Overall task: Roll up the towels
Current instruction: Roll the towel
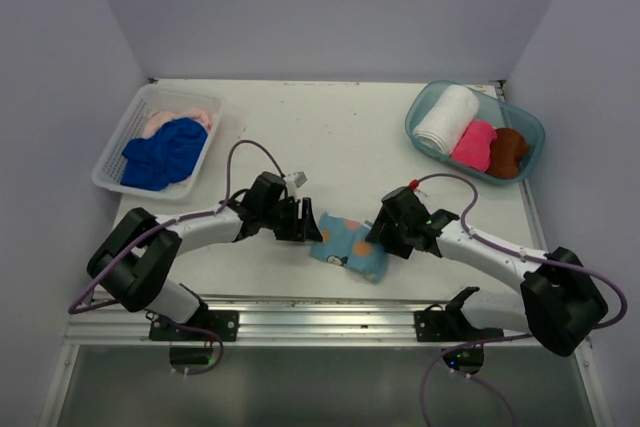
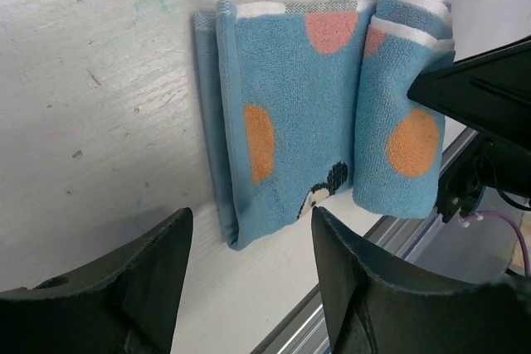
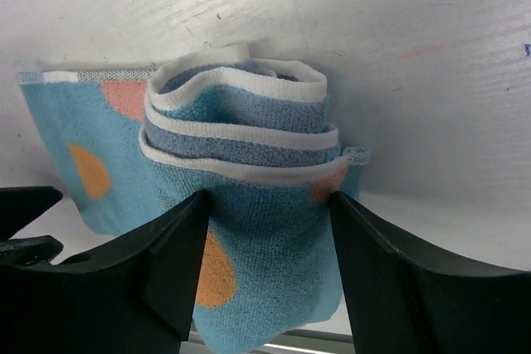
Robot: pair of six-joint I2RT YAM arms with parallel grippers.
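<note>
A white lattice basket (image 1: pixel 112 152) stands back left and a teal tub (image 1: pixel 424 104) back right on the table (image 1: pixel 330 137).

- Top view: high above the near edge of the desk (image 1: pixel 340 137), looking down and forward over all of it; the farthest view.
- Left wrist view: close, looking out past the left claw (image 2: pixel 249 238) onto the desk.
- Right wrist view: closest, low, looking out between the right claw (image 3: pixel 270 205) fingers.
- All three share the towel (image 1: pixel 348 248).
</note>
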